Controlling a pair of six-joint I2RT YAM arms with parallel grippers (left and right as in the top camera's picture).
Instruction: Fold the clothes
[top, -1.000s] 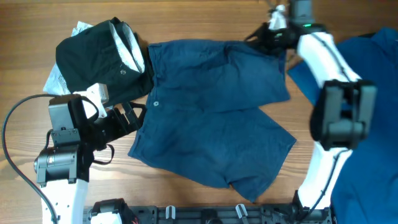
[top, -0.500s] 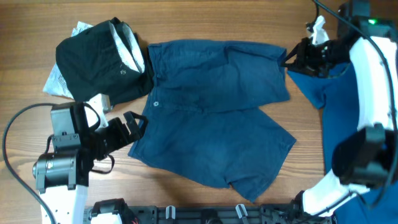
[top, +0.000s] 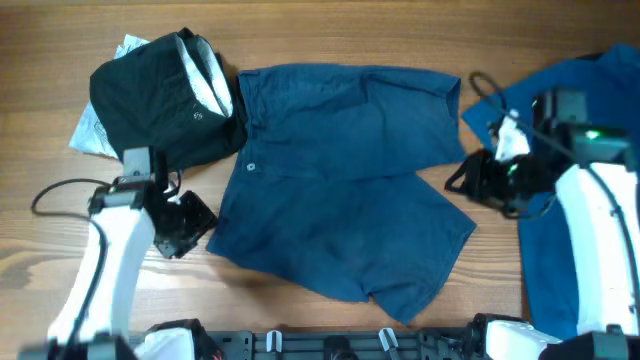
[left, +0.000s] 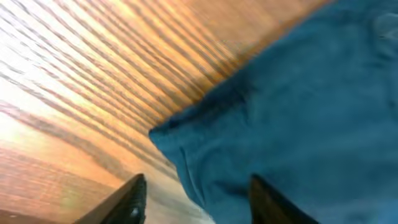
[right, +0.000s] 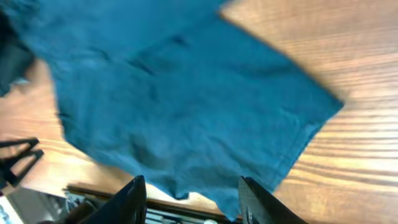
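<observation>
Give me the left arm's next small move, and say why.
Probably ease the left pincer forward and down onto the near corner of the shorts, then close. The shorts lie flat and unfolded on the table, that corner sits just ahead of the open jaws, and nothing is gripped yet.

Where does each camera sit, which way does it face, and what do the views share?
Overhead: above the table, facing straight down at the shorts; both arms show.
Left wrist: close over the table, facing a shorts corner; its fingers show.
Right wrist: higher, tilted down on a shorts leg; its fingers show.
Shared: all three see the shorts.
</observation>
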